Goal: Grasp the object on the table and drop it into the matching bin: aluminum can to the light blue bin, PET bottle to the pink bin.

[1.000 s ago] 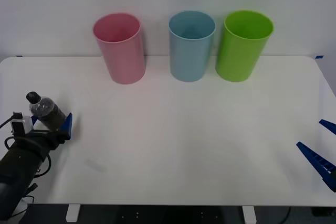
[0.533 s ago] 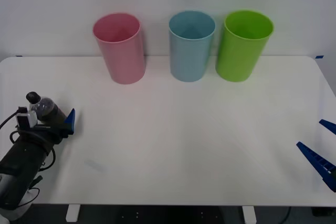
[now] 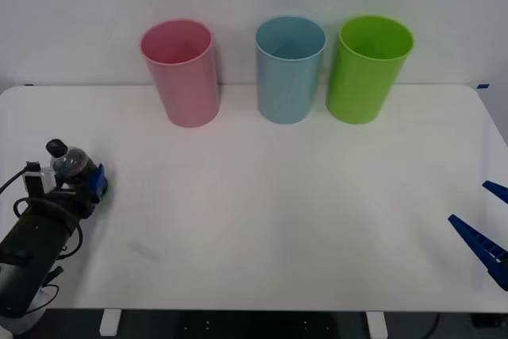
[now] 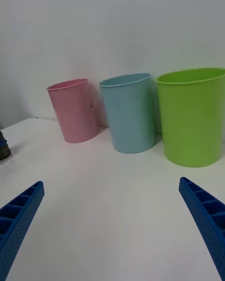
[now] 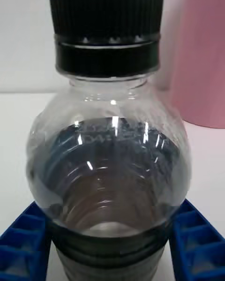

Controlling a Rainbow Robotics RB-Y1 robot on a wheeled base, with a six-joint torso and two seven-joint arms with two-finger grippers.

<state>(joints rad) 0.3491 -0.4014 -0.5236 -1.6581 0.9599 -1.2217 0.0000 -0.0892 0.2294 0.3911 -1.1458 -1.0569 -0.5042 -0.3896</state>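
PET bottle [image 3: 73,166] stands clamped upright between my left gripper [image 3: 81,184] fingers near the table's [image 3: 278,212] left edge, secured for lifting; right gripper [image 3: 486,228] open.

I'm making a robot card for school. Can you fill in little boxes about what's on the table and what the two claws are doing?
bottle: PET bottle with black cap, dark label, upright near the table's left edge
left gripper: left gripper, fingers against both sides of the bottle
right gripper: right gripper, open, at the table's right edge, holding nothing
bins: pink bin, light blue bin, lime green bin, in a row at the back
bottle's bin: pink
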